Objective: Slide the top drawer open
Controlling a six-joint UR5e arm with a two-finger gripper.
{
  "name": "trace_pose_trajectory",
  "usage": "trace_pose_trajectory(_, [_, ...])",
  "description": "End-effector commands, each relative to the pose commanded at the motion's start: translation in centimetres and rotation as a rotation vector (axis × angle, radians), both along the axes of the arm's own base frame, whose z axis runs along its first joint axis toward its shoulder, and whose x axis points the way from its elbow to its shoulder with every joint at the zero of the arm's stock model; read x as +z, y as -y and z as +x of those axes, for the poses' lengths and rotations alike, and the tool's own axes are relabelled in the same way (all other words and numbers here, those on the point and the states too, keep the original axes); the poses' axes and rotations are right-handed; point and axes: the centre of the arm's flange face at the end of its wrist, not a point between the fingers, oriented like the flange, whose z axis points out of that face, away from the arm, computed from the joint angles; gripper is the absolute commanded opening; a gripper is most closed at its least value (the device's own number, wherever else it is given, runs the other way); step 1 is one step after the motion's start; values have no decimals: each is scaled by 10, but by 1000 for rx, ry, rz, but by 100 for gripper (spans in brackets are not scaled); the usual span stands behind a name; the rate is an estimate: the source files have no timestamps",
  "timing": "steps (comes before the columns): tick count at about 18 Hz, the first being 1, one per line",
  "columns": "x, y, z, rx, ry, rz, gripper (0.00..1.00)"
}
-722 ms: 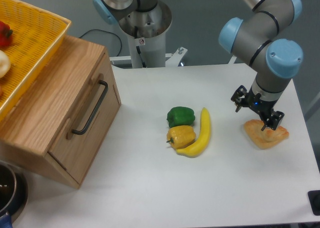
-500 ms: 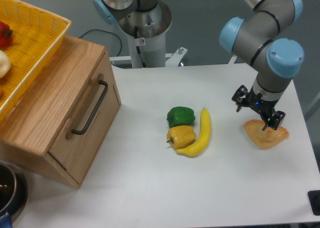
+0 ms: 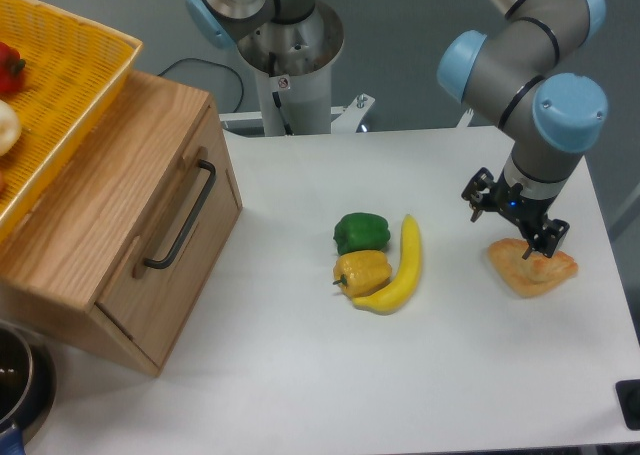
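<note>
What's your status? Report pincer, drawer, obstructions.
Pincer open, above the pastry, far right. Top drawer shut, handle untouched. Peppers and banana lie between.

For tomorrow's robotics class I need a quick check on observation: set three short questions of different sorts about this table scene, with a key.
1. True or false: the gripper holds the drawer handle.
2. Which lies nearest the gripper? A green pepper; B banana; C pastry.
3. Fill in: the yellow pepper touches the ______.

Key: 1 false, it hangs over the pastry, far from the handle. 2 C. 3 banana.
</note>
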Motion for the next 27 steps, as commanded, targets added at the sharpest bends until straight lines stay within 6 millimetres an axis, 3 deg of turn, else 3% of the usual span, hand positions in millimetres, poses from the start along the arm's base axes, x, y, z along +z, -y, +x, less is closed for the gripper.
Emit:
trace_pose_trajectory(4, [11, -2, 36, 44, 61, 25, 100])
trace_pose_trajectory(10, [61, -15, 73, 204, 214, 221, 100])
trace_pose_trajectory(13, [81, -35, 101, 230, 255, 249, 100])
trace_pose_trajectory(18, [92, -67, 126, 255, 269, 250, 100])
trace_pose_trajectory(23, [95, -79, 142, 247, 324, 211, 100])
trace_pose_trajectory(27, [99, -102, 166, 312, 369, 184, 100])
